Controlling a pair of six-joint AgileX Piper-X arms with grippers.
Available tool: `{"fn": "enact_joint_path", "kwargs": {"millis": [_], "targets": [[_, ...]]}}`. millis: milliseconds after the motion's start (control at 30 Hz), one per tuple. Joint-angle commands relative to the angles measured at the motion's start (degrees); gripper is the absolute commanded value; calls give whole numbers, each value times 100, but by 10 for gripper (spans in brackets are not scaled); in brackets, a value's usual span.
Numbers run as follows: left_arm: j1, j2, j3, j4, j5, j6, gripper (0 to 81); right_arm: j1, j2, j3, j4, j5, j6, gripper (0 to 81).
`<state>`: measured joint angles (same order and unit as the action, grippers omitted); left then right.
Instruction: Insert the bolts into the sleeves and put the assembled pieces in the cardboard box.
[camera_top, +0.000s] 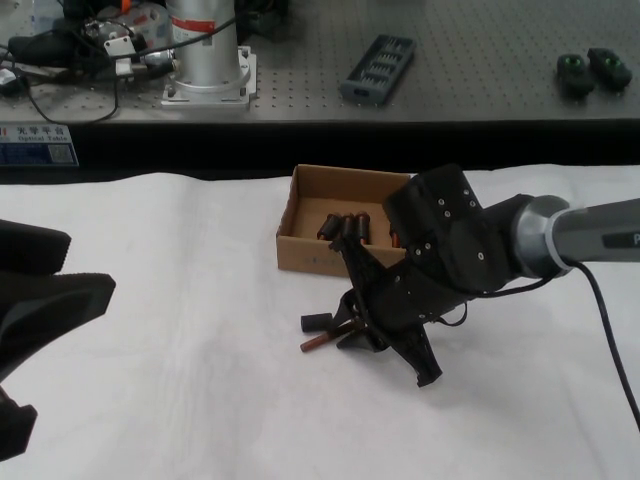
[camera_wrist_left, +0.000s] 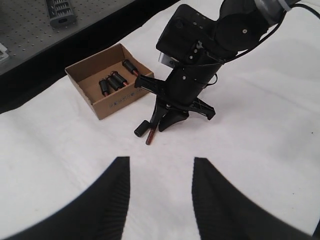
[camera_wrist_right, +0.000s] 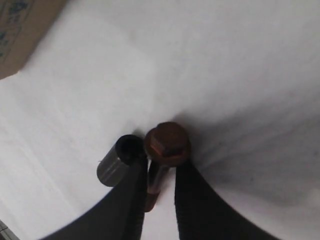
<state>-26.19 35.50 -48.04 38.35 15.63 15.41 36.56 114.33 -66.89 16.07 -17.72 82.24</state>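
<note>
The right gripper (camera_wrist_right: 161, 166) is down over the bolt (camera_wrist_right: 167, 144); the left gripper (camera_wrist_left: 161, 164) hangs wide, holding nothing.

The right gripper's fingers (camera_wrist_right: 125, 200) stand narrowly parted astride the bolt's shank, with their tips at the white cloth (camera_top: 200, 400); a thin gap shows along one finger, so no firm pinch is visible; the bolt's hexagonal head lies just past the fingertips; the sleeve (camera_wrist_right: 118, 160) lies on its side just outside one finger, touching it and beside the bolt head, with its open bore showing; the cardboard box (camera_top: 300, 252) sits near, beyond this gripper, and holds several assembled pieces (camera_top: 345, 228); the left gripper is well apart from the bolt, sleeve and box, facing them across the cloth.
</note>
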Motion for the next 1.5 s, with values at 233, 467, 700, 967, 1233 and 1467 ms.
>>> {"fn": "enact_joint_path", "kwargs": {"millis": [233, 467, 700, 967, 1233, 1467], "targets": [[18, -34, -53, -107, -37, 22, 297, -97, 68, -19, -22, 45, -182, 178], [18, -34, -53, -107, -37, 22, 297, -142, 192, -19, -9, 16, -223, 178], [18, -34, -53, -107, -37, 22, 297, -185, 192, -19, -4, -255, -266, 57], [28, -34, -53, -107, -37, 22, 297, -187, 55, -144, -176, -416, -603, 19], [22, 20, -53, -50, -297, 22, 297, -173, -755, -133, 652, 21, -2470, 19], [22, 542, -53, 460, -297, 41, 297, -173, -1817, -128, 1662, 696, -4452, 19]]}}
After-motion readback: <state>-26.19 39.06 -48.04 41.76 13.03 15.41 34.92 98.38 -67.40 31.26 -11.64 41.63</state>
